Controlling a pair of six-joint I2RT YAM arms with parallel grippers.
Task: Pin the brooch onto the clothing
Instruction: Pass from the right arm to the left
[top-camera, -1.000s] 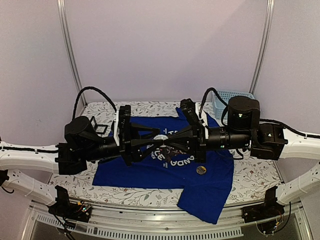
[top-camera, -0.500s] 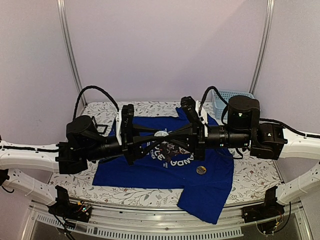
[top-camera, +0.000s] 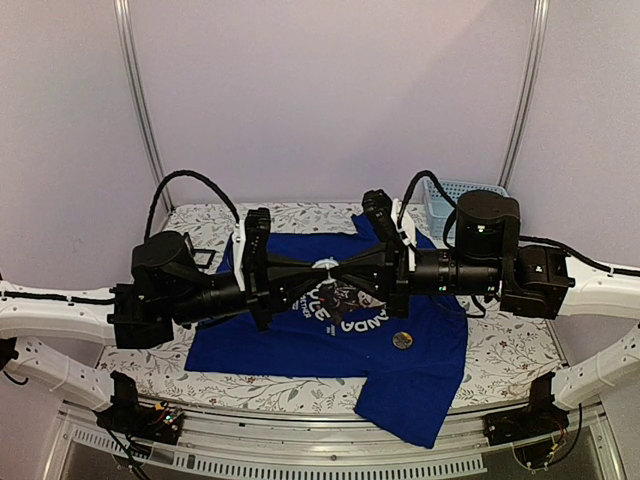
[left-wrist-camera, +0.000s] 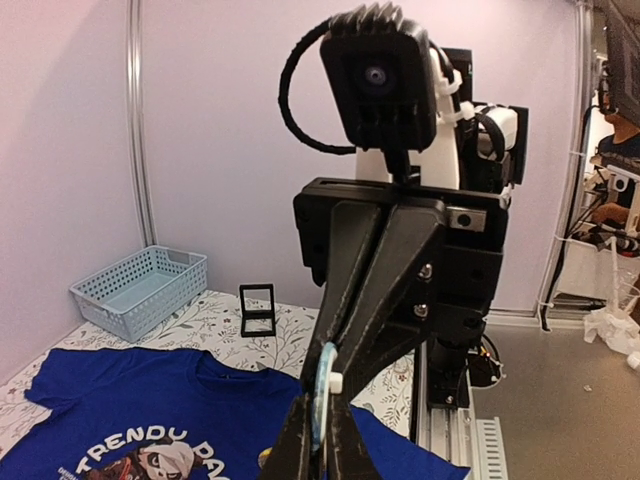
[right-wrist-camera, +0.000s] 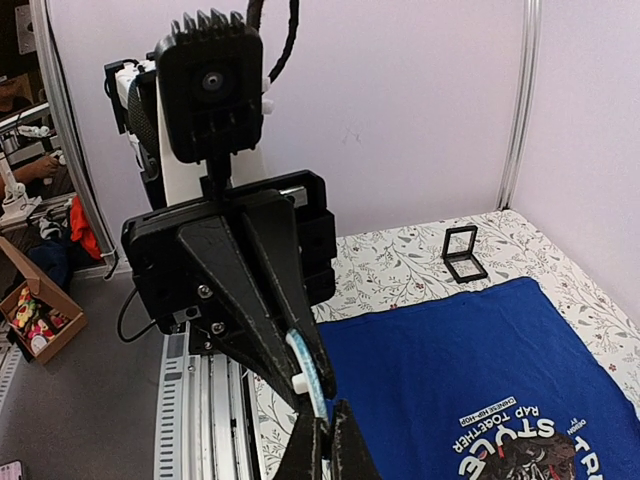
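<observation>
The left end effector (left-wrist-camera: 320, 440) and right end effector (right-wrist-camera: 322, 432) meet tip to tip, both pinching the pale round brooch (left-wrist-camera: 323, 388) above the shirt (top-camera: 420, 375). The shirt lies spread on the tabletop (top-camera: 500, 350).

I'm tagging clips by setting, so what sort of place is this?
Likely a robot lab booth: a robot arm mounted at each side of a flowered table, plain pale walls with metal poles, and a blue T-shirt laid out.
</observation>
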